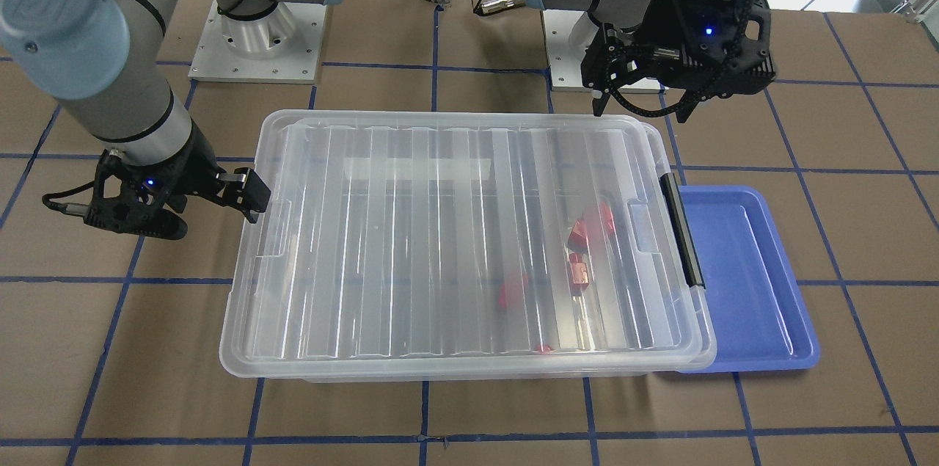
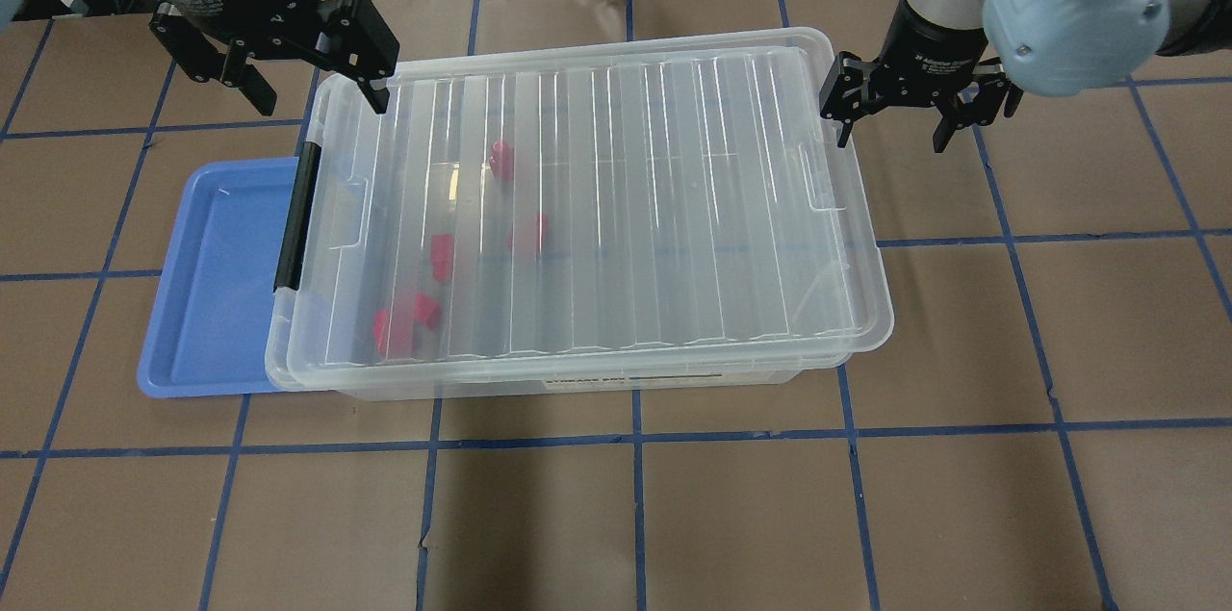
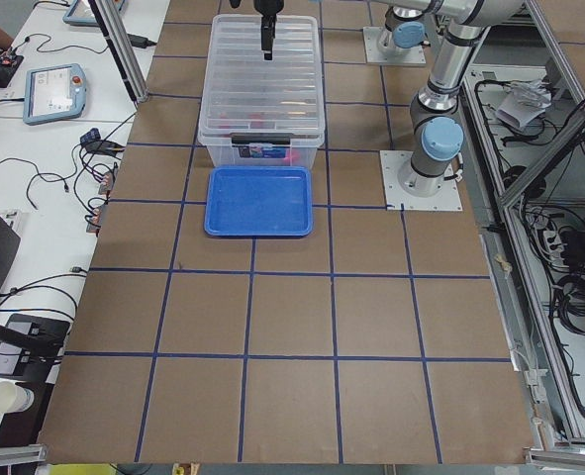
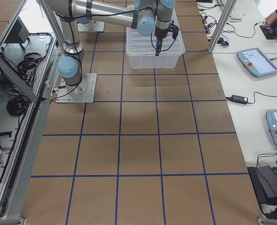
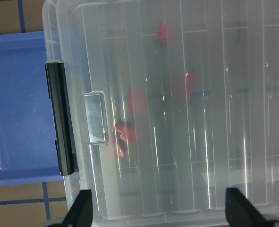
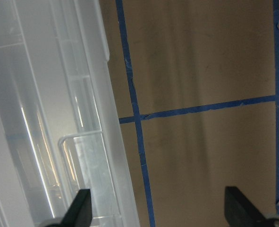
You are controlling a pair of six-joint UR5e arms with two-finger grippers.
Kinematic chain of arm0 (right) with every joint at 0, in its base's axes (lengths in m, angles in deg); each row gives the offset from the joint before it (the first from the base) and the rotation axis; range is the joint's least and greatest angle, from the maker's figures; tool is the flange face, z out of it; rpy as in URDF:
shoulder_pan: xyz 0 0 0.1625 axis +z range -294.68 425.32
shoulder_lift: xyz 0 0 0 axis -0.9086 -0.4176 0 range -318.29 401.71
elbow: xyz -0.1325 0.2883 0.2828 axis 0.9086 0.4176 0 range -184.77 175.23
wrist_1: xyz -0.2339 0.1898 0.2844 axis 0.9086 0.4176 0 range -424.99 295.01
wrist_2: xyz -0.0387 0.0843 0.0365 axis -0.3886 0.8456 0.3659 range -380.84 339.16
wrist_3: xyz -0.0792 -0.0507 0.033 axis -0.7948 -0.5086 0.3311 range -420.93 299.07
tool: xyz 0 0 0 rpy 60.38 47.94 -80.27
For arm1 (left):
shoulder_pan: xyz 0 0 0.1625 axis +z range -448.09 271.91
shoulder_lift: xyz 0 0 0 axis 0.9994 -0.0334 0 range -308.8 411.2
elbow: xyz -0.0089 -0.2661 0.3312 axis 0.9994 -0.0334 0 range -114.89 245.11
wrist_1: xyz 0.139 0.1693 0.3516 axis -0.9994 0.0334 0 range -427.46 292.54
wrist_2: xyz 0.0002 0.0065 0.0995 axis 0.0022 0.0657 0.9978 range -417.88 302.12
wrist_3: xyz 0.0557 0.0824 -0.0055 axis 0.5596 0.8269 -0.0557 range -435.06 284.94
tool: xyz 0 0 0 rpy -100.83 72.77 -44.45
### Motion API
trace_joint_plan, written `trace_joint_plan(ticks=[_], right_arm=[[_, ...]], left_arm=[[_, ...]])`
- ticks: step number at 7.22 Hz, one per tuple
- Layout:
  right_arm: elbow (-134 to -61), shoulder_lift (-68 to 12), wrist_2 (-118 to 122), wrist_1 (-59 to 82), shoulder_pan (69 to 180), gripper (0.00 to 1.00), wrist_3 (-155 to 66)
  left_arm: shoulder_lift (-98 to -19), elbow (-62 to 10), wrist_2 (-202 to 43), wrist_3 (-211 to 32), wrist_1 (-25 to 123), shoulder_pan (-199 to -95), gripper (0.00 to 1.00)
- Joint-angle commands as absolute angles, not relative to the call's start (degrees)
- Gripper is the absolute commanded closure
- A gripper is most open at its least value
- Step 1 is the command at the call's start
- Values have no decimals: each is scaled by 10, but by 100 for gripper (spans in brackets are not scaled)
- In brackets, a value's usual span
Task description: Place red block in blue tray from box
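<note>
The box (image 2: pixel 674 207) is a clear bin with its ribbed lid on and a black latch bar (image 2: pixel 294 216) on its short left side. Through the lid I see the red block (image 2: pixel 442 257), squarish with a stub; it also shows in the front view (image 1: pixel 579 273) and the left wrist view (image 5: pixel 131 102). The blue tray (image 2: pixel 212 284) lies beside the latch end, partly under the box rim. My left gripper (image 2: pixel 318 96) is open and empty above the box's left end. My right gripper (image 2: pixel 890 138) is open and empty at the box's right side.
Also inside the box are a clustered pair of red blocks (image 2: pixel 404 322), a red wedge-like piece (image 2: pixel 529 231) and another red piece (image 2: pixel 500 159). The table is brown with blue tape lines (image 2: pixel 635 443). The arm bases (image 1: pixel 257 40) stand behind the box.
</note>
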State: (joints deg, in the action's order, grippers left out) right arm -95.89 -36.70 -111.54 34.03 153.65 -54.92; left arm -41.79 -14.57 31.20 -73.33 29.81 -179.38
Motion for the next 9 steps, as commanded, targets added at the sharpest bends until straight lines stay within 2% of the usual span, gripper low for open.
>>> trace_joint_plan(ticks=[1, 5, 6, 9], right_arm=[[-959, -343, -1115, 343, 1536, 0, -550], [-959, -323, -1135, 367, 1532, 0, -557], [-959, -321, -1137, 366, 1522, 0, -559], [-954, -321, -1141, 366, 1473, 0, -614]], left_arm=[[-417, -150, 318, -734, 299, -1793, 0], [-431, -182, 317, -734, 265, -1788, 0], [-417, -206, 318, -733, 265, -1790, 0], [-386, -206, 327, -734, 288, -1784, 0]])
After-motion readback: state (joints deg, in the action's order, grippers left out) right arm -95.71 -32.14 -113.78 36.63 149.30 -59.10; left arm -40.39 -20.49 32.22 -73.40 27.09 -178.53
